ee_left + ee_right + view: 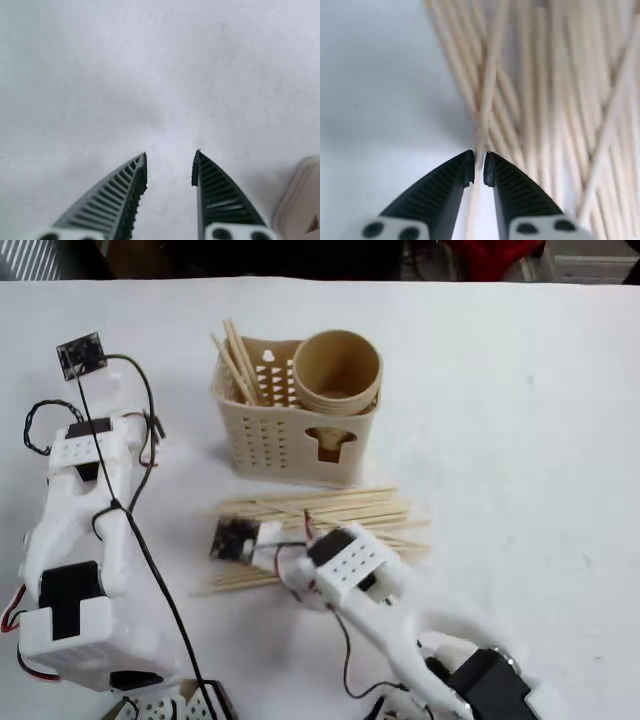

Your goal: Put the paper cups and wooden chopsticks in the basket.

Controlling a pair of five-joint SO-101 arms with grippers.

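Judging by how things lie on the table, the job is about half done. The basket stands upright and already holds the stacked paper cups, with a few chopsticks leaning in its far corner. Left to do is the pile of loose chopsticks, flat on the table just in front of the basket. The right gripper is down at the edge of that pile, its fingers drawn nearly together and pinching a single chopstick. The left gripper hangs above bare table beside the basket, fingers apart and holding nothing.
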